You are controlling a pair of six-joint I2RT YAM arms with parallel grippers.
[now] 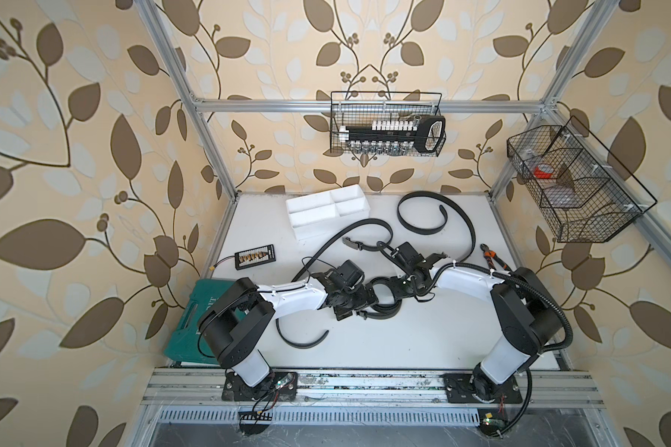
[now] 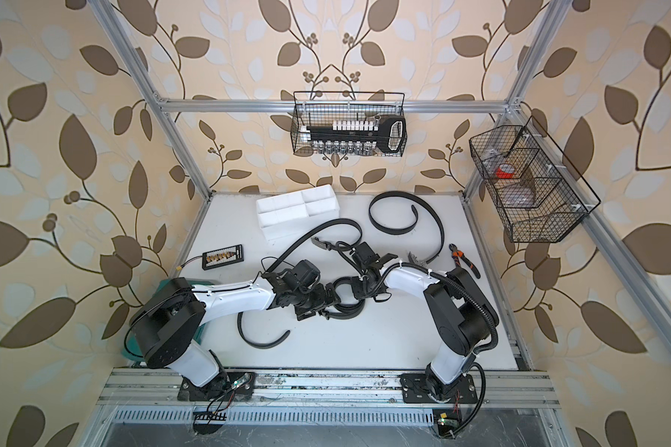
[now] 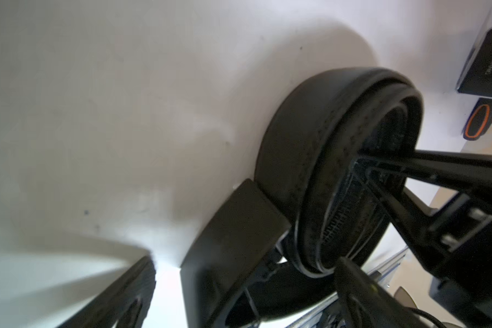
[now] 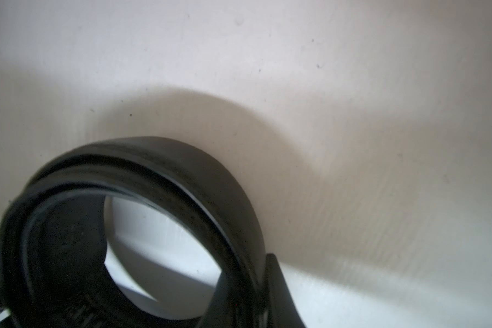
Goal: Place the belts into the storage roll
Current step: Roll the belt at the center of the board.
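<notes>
Left wrist view: left fingers (image 3: 233, 235) spread wide, empty; right fingers (image 3: 438, 160) apparently pinch coiled belt (image 3: 296, 142).

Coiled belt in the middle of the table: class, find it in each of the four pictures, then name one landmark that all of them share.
Top view: the coiled belt lies in the middle of the white table.
Top view: the same spot.
Left wrist: close up, with its outer wall facing the camera.
Right wrist: close up, and the table shows through its ring.
Shared landmark: the white table under it.
</notes>
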